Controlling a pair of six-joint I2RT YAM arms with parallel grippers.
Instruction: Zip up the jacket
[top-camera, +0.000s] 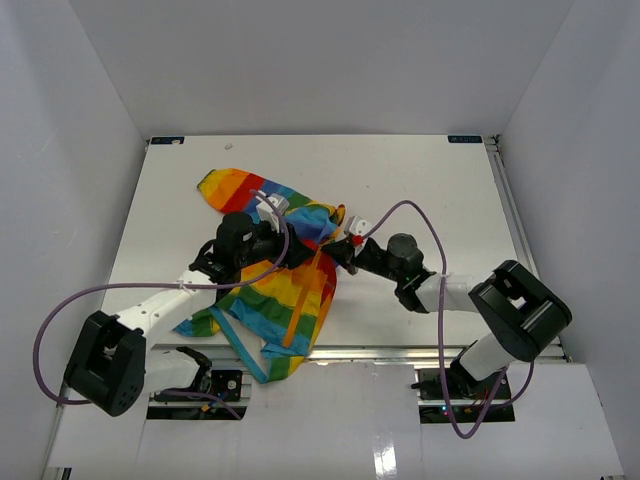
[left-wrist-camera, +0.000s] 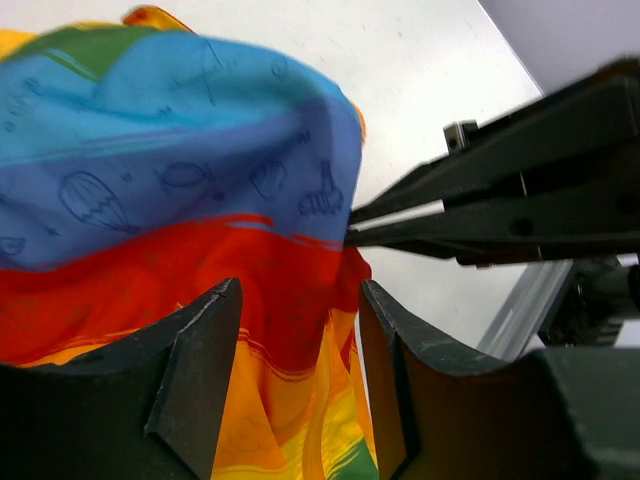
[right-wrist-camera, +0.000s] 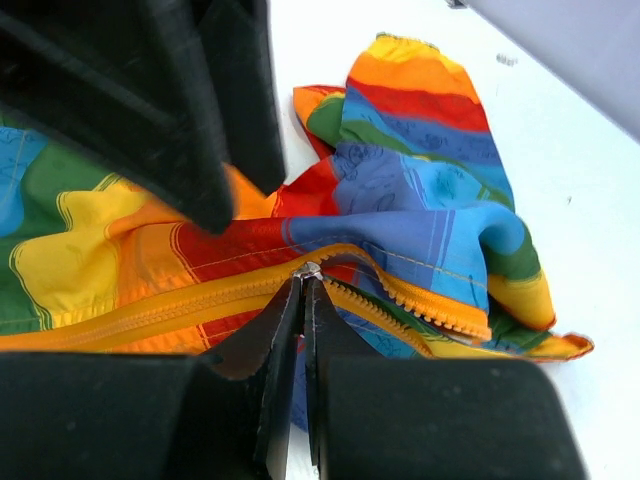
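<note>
The rainbow-striped jacket lies crumpled at the table's middle, its hem reaching the near edge. Its orange zipper is joined to the left of the metal slider and splits into two open rows of teeth to the right. My right gripper is shut on the slider's pull; it also shows in the top view and in the left wrist view. My left gripper is half open around a bunched fold of red and orange jacket fabric, just beside the right gripper.
A sleeve of the jacket stretches to the far left. The white table is walled in by white panels. A metal rail runs along the near edge. Purple cables loop over both arms.
</note>
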